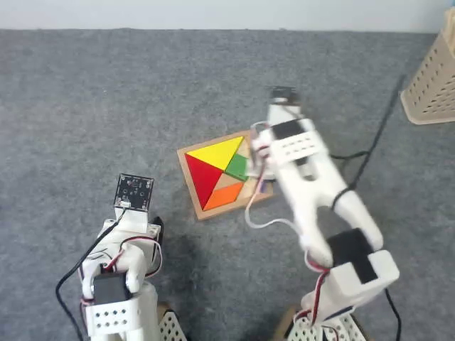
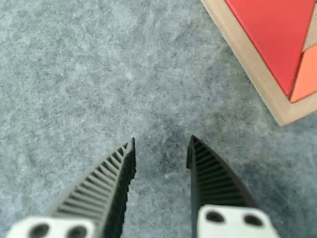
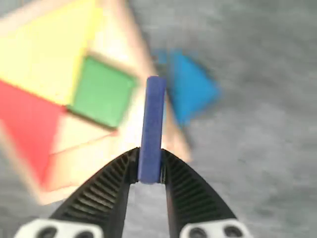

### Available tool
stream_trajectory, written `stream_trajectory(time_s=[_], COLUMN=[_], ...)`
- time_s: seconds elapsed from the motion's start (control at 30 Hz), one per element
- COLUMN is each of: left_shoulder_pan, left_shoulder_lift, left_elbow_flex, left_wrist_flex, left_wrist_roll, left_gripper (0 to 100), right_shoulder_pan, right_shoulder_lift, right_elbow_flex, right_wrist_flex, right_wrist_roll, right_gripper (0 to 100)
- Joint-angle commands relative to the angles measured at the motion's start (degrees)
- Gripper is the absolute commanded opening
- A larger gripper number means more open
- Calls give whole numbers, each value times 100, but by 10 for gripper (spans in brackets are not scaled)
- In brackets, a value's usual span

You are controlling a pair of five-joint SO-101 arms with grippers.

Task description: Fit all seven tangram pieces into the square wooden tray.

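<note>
The square wooden tray (image 1: 190,186) lies on the grey carpet and holds a yellow triangle (image 1: 215,151), a red triangle (image 1: 201,180), a green square (image 1: 237,167) and an orange piece (image 1: 226,193). My right gripper (image 3: 150,153) is shut on a dark blue piece (image 3: 152,119), held on edge above the tray's bare wooden part beside the green square (image 3: 101,91). A lighter blue triangle (image 3: 190,89) lies on the carpet just outside the tray's rim. My left gripper (image 2: 161,144) stands open over bare carpet, a short way off the tray's corner (image 2: 277,106).
A perforated beige basket (image 1: 434,78) stands at the far right of the carpet. Cables trail from the right arm (image 1: 313,185) across the carpet. The left arm (image 1: 124,256) sits near the front left, with open carpet around it.
</note>
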Motion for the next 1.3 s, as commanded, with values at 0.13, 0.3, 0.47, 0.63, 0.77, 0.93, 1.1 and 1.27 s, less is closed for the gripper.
stream_trajectory(time_s=[0.13,0.3,0.47,0.63,0.77,0.93,1.1,1.27], left_shoulder_pan=[9,9,9,9,9,9,9,9], left_shoulder_lift=[-35,-35,-35,-35,-35,-35,-35,-35], left_elbow_flex=[-66,-66,-66,-66,-66,-66,-66,-66], left_wrist_flex=[26,26,26,26,26,26,26,26], left_wrist_roll=[-26,-26,-26,-26,-26,-26,-26,-26], left_gripper=[168,168,168,168,168,168,168,168], right_shoulder_pan=[-840,-787,-664,-655,-629,-488,-400,-418], right_shoulder_lift=[224,585,576,295,136,92,48,-488], right_elbow_flex=[-334,-299,-334,-316,-308,-299,-334,-220], right_wrist_flex=[-488,-927,-901,-602,-505,-497,-338,-198], right_wrist_roll=[-1776,-1829,-1793,-1785,-1785,-1785,-1785,-1758], right_gripper=[49,31,52,180,171,127,123,120])
